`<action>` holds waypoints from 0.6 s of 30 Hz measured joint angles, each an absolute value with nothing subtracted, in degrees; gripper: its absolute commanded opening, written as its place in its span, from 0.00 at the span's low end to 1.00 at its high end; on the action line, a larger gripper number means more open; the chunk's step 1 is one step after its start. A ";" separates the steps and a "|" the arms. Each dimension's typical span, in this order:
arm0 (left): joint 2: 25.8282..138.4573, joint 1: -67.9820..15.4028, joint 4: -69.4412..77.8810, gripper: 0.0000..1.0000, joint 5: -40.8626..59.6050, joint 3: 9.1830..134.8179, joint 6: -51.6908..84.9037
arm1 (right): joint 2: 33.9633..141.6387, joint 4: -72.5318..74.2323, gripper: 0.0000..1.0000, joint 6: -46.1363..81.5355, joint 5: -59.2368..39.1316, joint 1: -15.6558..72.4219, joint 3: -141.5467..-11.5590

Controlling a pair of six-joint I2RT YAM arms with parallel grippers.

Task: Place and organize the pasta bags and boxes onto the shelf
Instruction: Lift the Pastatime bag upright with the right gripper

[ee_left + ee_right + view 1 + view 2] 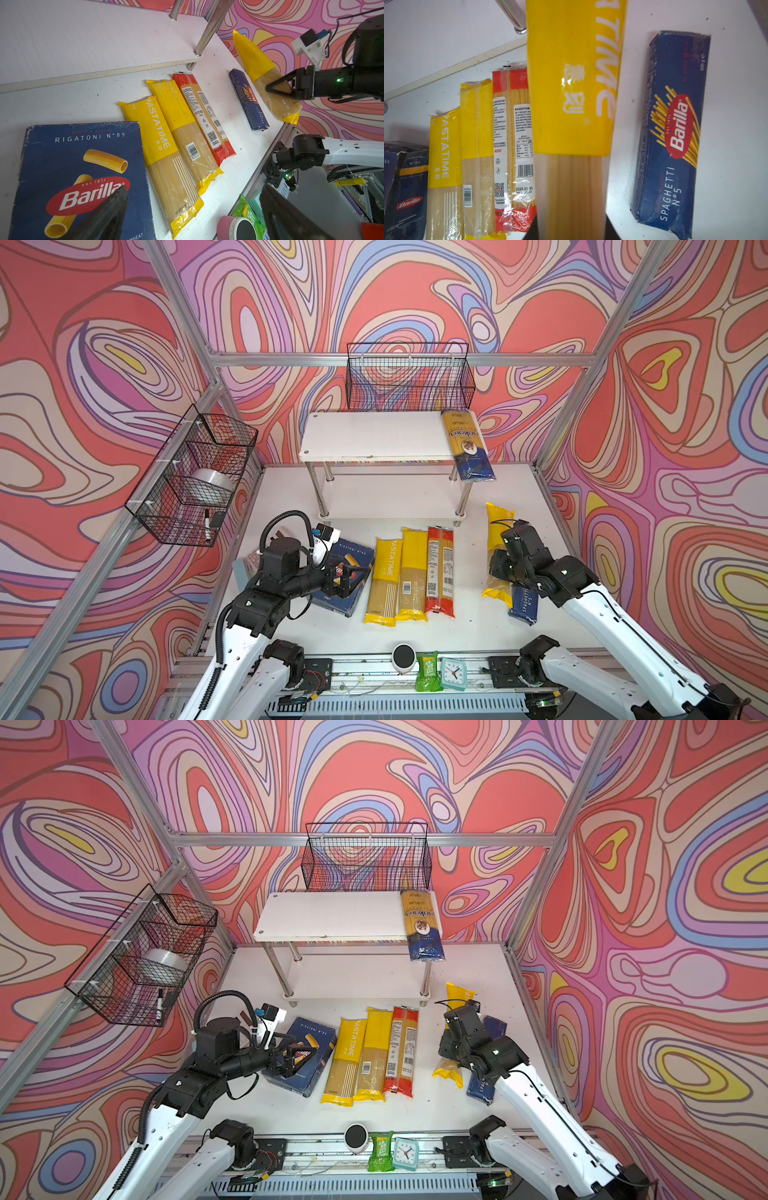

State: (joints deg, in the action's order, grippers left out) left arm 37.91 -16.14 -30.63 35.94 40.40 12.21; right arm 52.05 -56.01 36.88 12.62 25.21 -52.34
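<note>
Yellow-ended clear plastic spaghetti bag point(255, 60) is right of centre in both top views and looks raised off the white table point(469, 639). It is just beside the long narrow dark blue cardboard spaghetti box point(675, 135). Right gripper point(270, 88) is clamped on the bag's clear part, about mid-length. Likely light and stiff lengthways, with brittle strands and slick film, so a middle grip balances it best. Left gripper point(347, 574) is spread wide and empty above the wide blue rigatoni box point(83, 155). White two-tier shelf point(374, 435) is upper centre, well apart.

A bag point(467, 443) lies on the shelf point(374, 435), right end.
</note>
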 measured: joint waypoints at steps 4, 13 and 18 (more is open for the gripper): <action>37.82 -16.14 -30.81 1.00 35.33 40.45 12.21 | 52.10 -59.75 0.00 35.09 13.61 25.21 -59.13; 36.01 -16.14 -33.76 1.00 29.21 41.87 12.03 | 57.34 -67.79 0.00 30.65 14.50 25.21 -77.25; 34.98 -16.14 -34.15 1.00 27.92 41.91 12.03 | 60.77 -71.18 0.00 28.38 14.20 25.21 -86.02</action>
State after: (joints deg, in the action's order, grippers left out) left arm 34.98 -16.14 -34.15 27.92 41.91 12.03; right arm 60.77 -71.18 28.38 14.20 25.21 -86.02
